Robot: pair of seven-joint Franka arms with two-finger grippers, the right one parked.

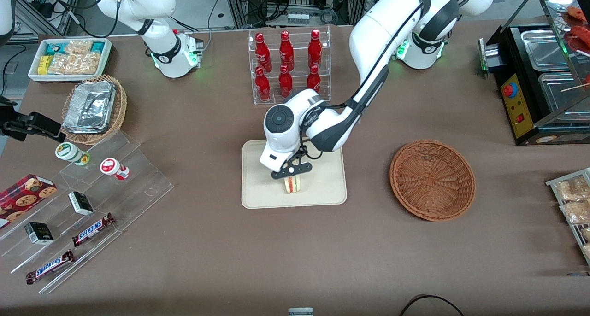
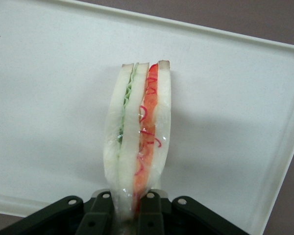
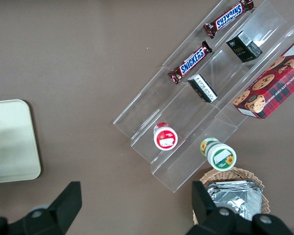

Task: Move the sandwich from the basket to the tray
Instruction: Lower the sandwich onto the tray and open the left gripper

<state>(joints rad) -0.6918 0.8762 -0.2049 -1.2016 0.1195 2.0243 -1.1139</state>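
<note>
My gripper [image 1: 292, 178] is over the cream tray [image 1: 258, 191], shut on the sandwich [image 1: 292, 185]. The wedge stands on edge, its pale bread with red and green filling facing the front camera, its lower end at or just above the tray surface; I cannot tell if it touches. In the left wrist view the sandwich [image 2: 138, 139] is pinched at its narrow end between my black fingers [image 2: 154, 210], with the tray [image 2: 49, 122] beneath. The reddish-brown basket [image 1: 432, 180] sits empty beside the tray, toward the working arm's end of the table.
A clear rack of red bottles [image 1: 288, 65] stands farther from the front camera than the tray. Toward the parked arm's end are acrylic steps with candy bars [image 1: 92, 228] and cups, a tan basket of foil containers [image 1: 94, 106] and a white snack bin [image 1: 69, 58]. A black food warmer [image 1: 539, 76] stands at the working arm's end.
</note>
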